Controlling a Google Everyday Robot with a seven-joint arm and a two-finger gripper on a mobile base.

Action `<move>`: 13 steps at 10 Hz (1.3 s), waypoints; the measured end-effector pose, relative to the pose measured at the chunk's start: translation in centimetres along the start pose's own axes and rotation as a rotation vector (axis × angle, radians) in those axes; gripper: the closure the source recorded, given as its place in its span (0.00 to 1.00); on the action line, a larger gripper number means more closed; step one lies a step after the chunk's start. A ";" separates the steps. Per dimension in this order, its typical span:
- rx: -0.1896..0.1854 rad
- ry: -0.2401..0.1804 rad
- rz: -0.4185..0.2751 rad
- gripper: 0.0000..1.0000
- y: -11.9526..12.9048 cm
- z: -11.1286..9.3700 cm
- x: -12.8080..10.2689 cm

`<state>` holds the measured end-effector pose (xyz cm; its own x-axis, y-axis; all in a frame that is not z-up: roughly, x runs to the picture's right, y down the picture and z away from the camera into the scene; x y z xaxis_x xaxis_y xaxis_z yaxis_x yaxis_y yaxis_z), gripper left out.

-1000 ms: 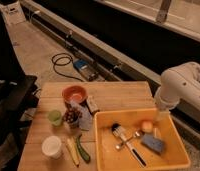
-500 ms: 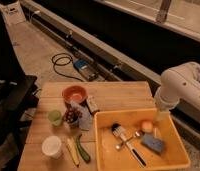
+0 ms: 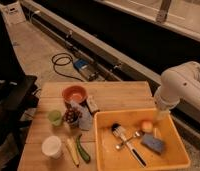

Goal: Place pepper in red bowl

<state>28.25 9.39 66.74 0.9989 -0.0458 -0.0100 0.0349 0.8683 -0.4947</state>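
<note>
Pepper (image 3: 83, 148) on the table (image 3: 118, 95), red bowl (image 3: 74, 94) without it.
I see the pepper lying flat near the front edge, just beside a pale yellow item (image 3: 72, 151), with a white cup (image 3: 52, 146) to its left. The red bowl sits well apart toward the back, past a green cup (image 3: 55, 117). My gripper (image 3: 162, 114) hangs at the arm's lower end over the far rim of the yellow bin (image 3: 99, 141); whether it is apart or together I cannot tell.
</note>
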 end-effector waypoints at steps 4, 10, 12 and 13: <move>0.042 -0.047 -0.279 0.35 -0.3 -3.7 -8.1; 0.042 -0.118 -0.567 0.35 2.1 -5.1 -15.9; 0.039 -0.111 -0.569 0.35 2.1 -5.1 -16.0; 0.042 -0.104 -0.587 0.35 1.8 -5.4 -16.1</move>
<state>12.06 8.99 61.30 0.8099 -0.4774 0.3407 0.5812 0.7312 -0.3572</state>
